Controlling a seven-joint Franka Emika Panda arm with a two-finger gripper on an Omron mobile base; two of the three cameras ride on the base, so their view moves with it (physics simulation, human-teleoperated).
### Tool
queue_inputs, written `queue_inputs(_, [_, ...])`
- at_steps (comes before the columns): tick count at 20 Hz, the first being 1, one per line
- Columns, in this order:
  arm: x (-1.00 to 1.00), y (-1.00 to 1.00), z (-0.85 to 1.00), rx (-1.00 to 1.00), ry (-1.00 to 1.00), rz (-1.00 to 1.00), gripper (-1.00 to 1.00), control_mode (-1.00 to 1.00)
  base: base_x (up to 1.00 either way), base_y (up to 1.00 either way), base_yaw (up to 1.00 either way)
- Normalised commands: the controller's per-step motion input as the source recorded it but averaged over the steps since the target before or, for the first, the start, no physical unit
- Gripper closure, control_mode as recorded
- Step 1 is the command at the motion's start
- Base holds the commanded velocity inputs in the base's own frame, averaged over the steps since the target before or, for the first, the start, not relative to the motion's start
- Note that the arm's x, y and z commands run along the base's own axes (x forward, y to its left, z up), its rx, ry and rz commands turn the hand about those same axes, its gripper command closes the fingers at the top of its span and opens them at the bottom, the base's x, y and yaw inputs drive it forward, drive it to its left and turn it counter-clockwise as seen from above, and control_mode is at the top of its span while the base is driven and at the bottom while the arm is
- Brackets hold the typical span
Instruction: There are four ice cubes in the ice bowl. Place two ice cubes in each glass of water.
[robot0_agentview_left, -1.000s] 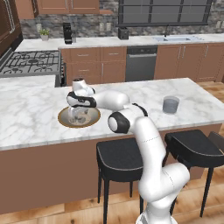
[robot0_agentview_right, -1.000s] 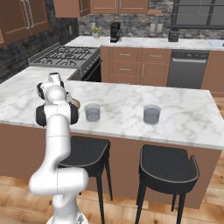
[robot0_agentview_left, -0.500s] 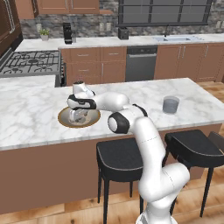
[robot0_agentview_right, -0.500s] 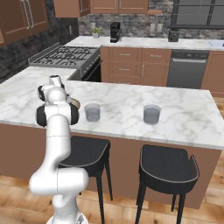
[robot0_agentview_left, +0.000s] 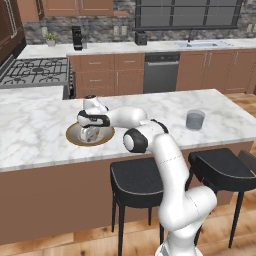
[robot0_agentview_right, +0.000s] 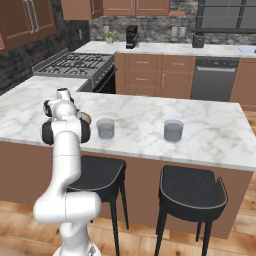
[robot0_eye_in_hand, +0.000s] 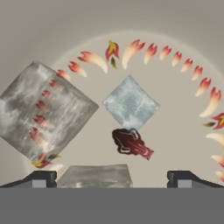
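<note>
Hand view looks straight down into the ice bowl (robot0_eye_in_hand: 183, 39), whose smooth grey-beige floor carries a painted ring of red-and-orange petal marks and a dark red blot at the centre. Three ice cubes show: a large cloudy one (robot0_eye_in_hand: 43, 116) at left, a smaller pale one (robot0_eye_in_hand: 130, 104) near the middle, and a third (robot0_eye_in_hand: 95, 176) lying low between the fingers (robot0_eye_in_hand: 112, 178), which stand spread to their widest with nothing gripped. In the left base view the hand hangs over the golden-rimmed bowl on the marbled surface (robot0_agentview_left: 35, 135); the right base view shows both clear tumblers, the near glass (robot0_agentview_right: 105, 128) and the far glass (robot0_agentview_right: 173, 130), standing empty of ice. The first pick is still to be made: next, lowering around that near cube and closing squarely on its slick, flat faces.
</note>
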Motion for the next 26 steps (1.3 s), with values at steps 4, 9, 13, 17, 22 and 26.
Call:
queue_inputs(4, [0.0, 0.0, -0.11, 0.0, 0.0, 0.05, -1.0, -1.0, 0.0, 0.0, 0.0])
queue_inputs(9, [0.0, 0.0, -0.08, 0.0, 0.0, 0.03, 1.0, -1.0, 0.0, 0.0, 0.0])
queue_inputs(13, [0.0, 0.0, -0.02, 0.0, 0.0, 0.0, 1.0, -1.0, 0.0, 0.0, 0.0])
queue_inputs(17, [-0.02, -0.08, 0.05, 0.0, 0.0, 0.01, 1.0, -1.0, 0.0, 0.0, 0.0])
queue_inputs(22, [-0.15, -0.1, 0.54, 0.07, 0.03, 0.0, 1.0, -1.0, 0.0, 0.0, 0.0])
queue_inputs(26, [-0.22, -0.2, 0.51, 0.1, 0.08, 0.0, 1.0, -1.0, 0.0, 0.0, 0.0])
